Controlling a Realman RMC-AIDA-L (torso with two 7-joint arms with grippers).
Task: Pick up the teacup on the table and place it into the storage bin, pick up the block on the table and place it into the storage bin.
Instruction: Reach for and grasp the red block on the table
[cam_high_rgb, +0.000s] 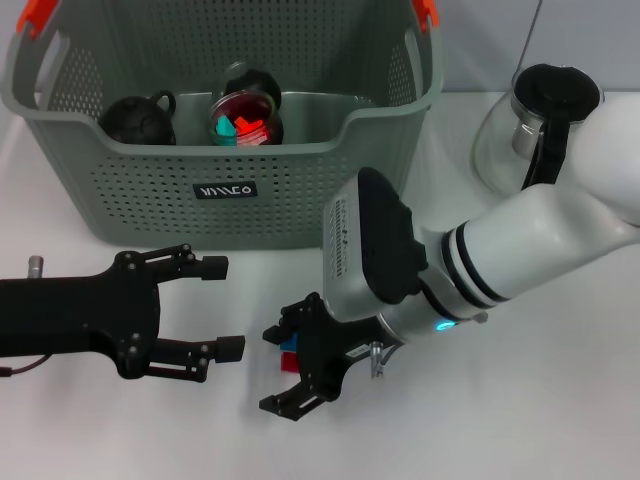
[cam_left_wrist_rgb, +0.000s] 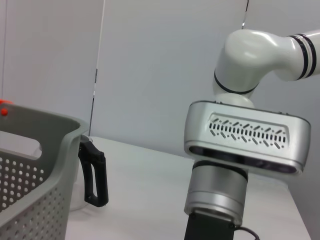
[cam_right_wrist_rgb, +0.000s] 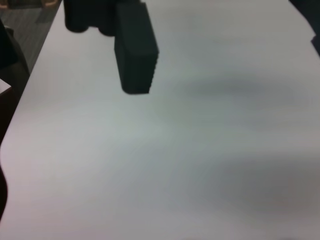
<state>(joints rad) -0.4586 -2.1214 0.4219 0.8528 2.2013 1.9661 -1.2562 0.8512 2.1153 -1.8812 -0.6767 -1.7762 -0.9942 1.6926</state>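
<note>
Inside the storage bin (cam_high_rgb: 225, 190) at the back of the white table (cam_high_rgb: 520, 400) I can already make out a dark teacup (cam_high_rgb: 140, 120) lying against the bin's left end, and beside it a round dark-rimmed cup or bowl (cam_high_rgb: 246, 118) with small red and teal pieces in it, so I judge the teacup half of the job done. What is left is the block: in the head view my right gripper (cam_high_rgb: 292, 368) sits low over the table in front of the bin, and between its black fingers I see a small red-and-blue block (cam_high_rgb: 287, 352). The fingers are spread wide around it, not pinching it but only straddling it, and my right wrist camera shows just one dark finger pad (cam_right_wrist_rgb: 135, 47) over bare tabletop. My left gripper (cam_high_rgb: 225, 307) hovers above the table to the left, its two fingers spread wide and holding nothing. A glass teapot (cam_high_rgb: 530, 125) with a black lid and handle stands to the right of the bin, outside it. By my reckoning the block has yet to be lifted over the bin's front wall and dropped in.
</note>
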